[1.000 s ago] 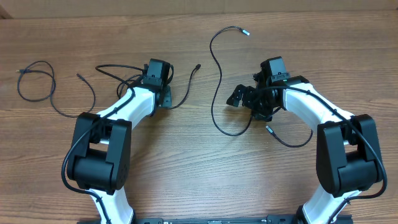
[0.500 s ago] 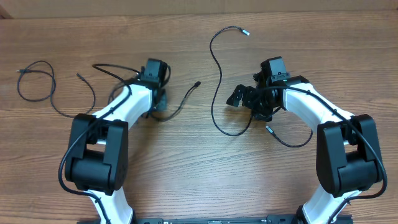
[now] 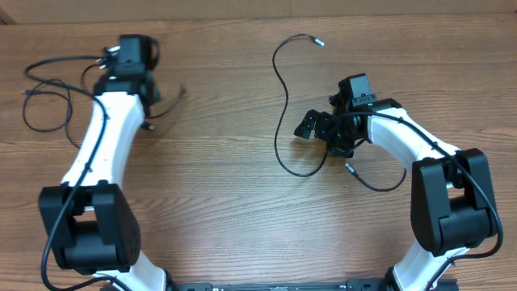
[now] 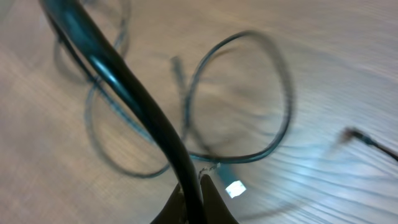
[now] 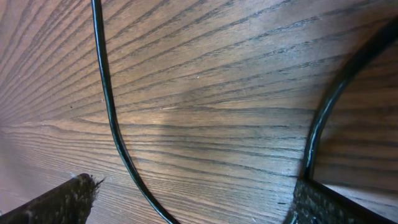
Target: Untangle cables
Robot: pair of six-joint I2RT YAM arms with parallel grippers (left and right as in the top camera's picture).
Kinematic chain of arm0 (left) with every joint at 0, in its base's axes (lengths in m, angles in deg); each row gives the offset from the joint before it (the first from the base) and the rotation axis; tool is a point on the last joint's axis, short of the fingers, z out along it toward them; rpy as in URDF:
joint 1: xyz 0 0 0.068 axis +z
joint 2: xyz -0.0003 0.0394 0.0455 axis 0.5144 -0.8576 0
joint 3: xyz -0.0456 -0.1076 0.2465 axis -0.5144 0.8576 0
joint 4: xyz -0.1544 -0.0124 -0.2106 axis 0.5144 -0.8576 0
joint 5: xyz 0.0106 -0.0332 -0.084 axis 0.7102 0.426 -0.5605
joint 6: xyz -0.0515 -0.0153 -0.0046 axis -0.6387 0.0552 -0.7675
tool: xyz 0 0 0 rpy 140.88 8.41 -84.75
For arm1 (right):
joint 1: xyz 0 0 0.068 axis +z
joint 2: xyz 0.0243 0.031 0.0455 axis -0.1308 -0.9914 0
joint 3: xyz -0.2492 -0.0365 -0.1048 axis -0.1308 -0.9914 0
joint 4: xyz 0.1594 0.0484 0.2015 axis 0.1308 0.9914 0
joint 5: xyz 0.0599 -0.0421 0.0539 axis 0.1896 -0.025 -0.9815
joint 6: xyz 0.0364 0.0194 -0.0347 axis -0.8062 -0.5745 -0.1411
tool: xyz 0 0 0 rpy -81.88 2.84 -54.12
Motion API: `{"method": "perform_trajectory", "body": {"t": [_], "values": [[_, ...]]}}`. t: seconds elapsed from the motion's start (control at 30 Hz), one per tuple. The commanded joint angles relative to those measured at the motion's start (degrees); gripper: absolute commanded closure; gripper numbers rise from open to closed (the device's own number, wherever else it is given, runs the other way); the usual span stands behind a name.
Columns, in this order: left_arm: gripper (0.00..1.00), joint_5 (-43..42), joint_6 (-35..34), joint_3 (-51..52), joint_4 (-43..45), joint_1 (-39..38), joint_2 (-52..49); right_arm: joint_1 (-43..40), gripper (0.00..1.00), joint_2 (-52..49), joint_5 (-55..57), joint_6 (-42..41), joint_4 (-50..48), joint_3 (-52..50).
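- The table is brown wood with a fine, dark, streaky grain. The cables are thin, black, round and limp, each ending in a small plug.
- Toward 10 o'clock, a looped cable lies in an open ring near the table's left edge. The pinched cable trails out from my left tool, its loose end pointing to 2 o'clock.
- Toward 2 o'clock, a long cable snakes from a pale plug tip near the far edge down to a hooked bend beside my right tool. A short cable curves at that tool's 5 o'clock side.
- My left gripper sits at 10 o'clock with its jaws pressed together on the pinched cable. The wrist view is blurred, but the cord rises straight out from between the closed fingertips, with slack loops on the wood behind it.
- My right gripper sits at 2 o'clock, spread as wide as it goes and holding nothing. Its rough black fingertips stand far apart over bare wood.
- One thin cable crosses the gap between those fingertips. Another curve runs down to the 4 o'clock fingertip, and I cannot tell whether they touch.
- A second ago my left arm was near the table's middle. It has since swung out to 10 o'clock, dragging the pinched cable along, so the loose end now lies well left of where it was.
- My right arm and the cables around it have not shifted.
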Motion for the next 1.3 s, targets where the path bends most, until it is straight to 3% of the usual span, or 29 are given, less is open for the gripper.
{"method": "perform_trajectory", "body": {"t": [0.0,0.17,0.23,0.27,0.37,0.43,0.67,0.83,1.27], "values": [[0.96,-0.31,-6.62,0.5,-1.66,4.22,-0.17,-0.11,0.0,1.42,0.44,0.0,-0.33,0.04],[0.95,-10.6,-6.67,0.52,-2.45,9.46,-0.24,-0.11,0.0,1.42,0.42,-0.02,-0.39,0.04],[0.86,-13.55,-6.67,0.52,-2.47,10.82,-0.24,-0.11,0.0,1.42,0.42,-0.02,-0.5,0.04],[0.76,-15.19,-6.67,0.52,-2.51,11.37,-0.24,-0.11,0.0,1.42,0.42,-0.02,-0.5,0.04],[0.29,-18.47,-6.67,0.52,-2.78,12.28,-0.24,-0.11,0.0,1.42,0.42,0.0,-0.5,0.04],[0.12,-19.67,-6.64,0.52,-3.17,12.33,-0.24,-0.11,0.0,1.42,0.42,-0.02,-0.5,0.04],[0.0,-33.24,-0.42,0.52,-4.0,12.15,-0.26,-0.11,0.0,1.42,0.42,-0.02,-0.52,0.04],[0.0,-44.02,2.84,0.57,-7.43,11.96,-0.26,-0.11,0.0,1.42,0.42,-0.02,-0.52,0.04],[0.01,-44.89,2.8,0.94,-14.99,8.22,-0.28,-0.11,0.0,1.42,-2.56,-0.44,-0.57,0.04]]}}
